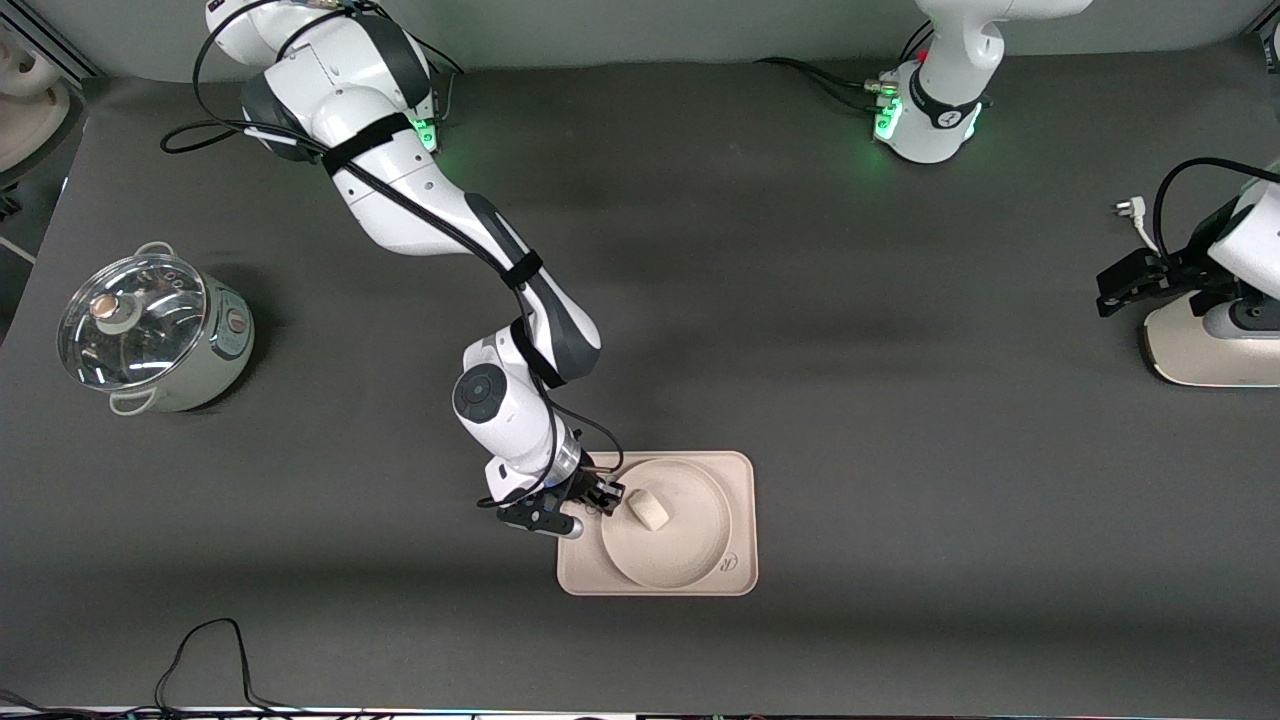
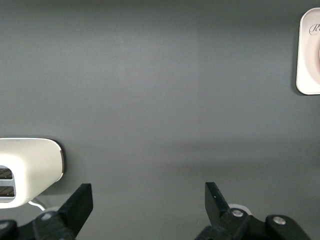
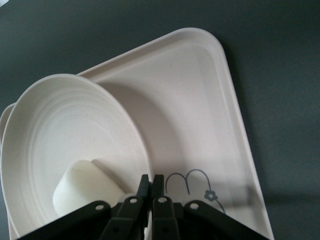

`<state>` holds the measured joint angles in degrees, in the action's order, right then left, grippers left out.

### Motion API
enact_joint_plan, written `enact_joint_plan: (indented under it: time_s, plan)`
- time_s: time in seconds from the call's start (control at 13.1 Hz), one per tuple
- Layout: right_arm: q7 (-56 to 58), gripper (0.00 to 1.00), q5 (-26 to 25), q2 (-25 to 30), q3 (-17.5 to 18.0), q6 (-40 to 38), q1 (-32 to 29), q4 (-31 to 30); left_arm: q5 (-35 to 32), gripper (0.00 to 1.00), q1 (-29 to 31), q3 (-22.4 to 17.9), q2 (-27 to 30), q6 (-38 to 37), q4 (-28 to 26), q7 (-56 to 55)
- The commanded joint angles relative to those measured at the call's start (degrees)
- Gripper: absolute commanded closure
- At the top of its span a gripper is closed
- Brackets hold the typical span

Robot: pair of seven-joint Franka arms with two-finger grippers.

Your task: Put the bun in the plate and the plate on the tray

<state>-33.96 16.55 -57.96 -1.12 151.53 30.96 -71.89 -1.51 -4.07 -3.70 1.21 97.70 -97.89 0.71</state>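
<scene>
The tray (image 1: 738, 475) lies flat under the plate (image 1: 690, 545), which carries the bun (image 1: 648, 510). My right gripper (image 1: 605, 497) pinches the plate's rim, fingers nearly closed, steadying it. My left gripper (image 2: 149, 202) waits wide open, empty, by the table's end.

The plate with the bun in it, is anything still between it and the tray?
Nothing visible. The plate, gripped at its rim by the right gripper, is over the tray with the bun in it. The left gripper waits, open, at its own end.
</scene>
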Motion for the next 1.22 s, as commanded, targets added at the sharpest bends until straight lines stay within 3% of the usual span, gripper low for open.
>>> enact_joint_plan:
  time_s: [0.0,0.08,0.23,0.61,0.84,1.15]
  plan:
    - [1.09,0.22,2.00,-0.66,0.33,0.17,-0.11,2.28,-0.69,0.00,-0.06,0.01,0.73,0.91,-1.07,0.44]
    - [1.09,0.00,2.00,-0.14,0.33,0.08,-0.20,2.19,-0.60,0.00,-0.06,0.01,0.73,0.91,-1.16,0.44]
    - [0.40,0.00,2.00,1.61,0.24,-3.23,-0.28,2.28,-0.69,0.00,-0.06,0.01,0.73,0.91,-1.16,0.44]
    - [0.04,0.00,1.12,13.99,-2.56,-26.16,-1.25,2.54,-1.04,0.00,-0.06,0.01,0.64,1.00,-1.16,0.44]
    - [0.21,0.00,0.86,24.53,-3.27,-40.48,-4.49,1.32,-1.22,0.00,-0.06,-0.08,0.55,1.09,-1.16,0.44]
    - [3.88,0.00,-0.19,40.17,-3.18,-54.46,-11.34,-5.61,-2.71,0.00,-0.50,0.01,0.64,1.00,-1.16,0.09]
